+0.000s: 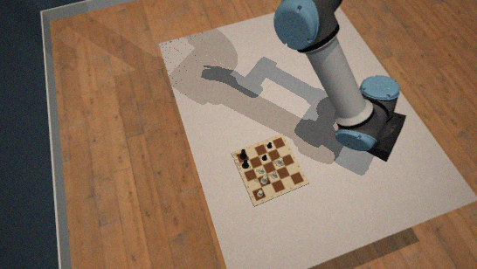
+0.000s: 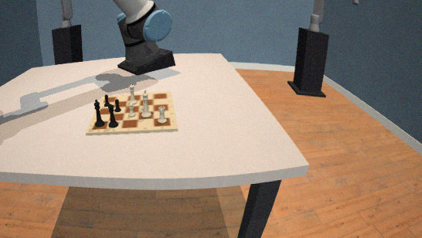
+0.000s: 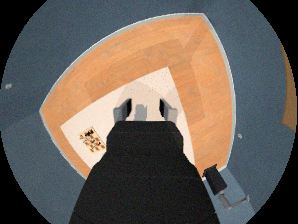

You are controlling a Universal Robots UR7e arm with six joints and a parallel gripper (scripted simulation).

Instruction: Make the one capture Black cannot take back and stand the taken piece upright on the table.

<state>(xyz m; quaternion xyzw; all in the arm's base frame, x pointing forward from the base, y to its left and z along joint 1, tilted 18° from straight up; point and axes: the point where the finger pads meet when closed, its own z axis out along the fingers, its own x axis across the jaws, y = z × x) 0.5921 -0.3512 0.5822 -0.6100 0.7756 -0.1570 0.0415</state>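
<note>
Two dark pedestals (image 2: 309, 62) (floor-standing) flank the table (image 2: 232, 127).

The hand (image 3: 141, 111) is hanging high above the tabletop (image 3: 149, 90), pointing straight down, with its two fingers standing spread at their widest and nothing between them. Behind the hand, the arm (image 1: 338, 85) is rising steeply from its base (image 1: 395, 131), its blue-capped joints showing.
</note>
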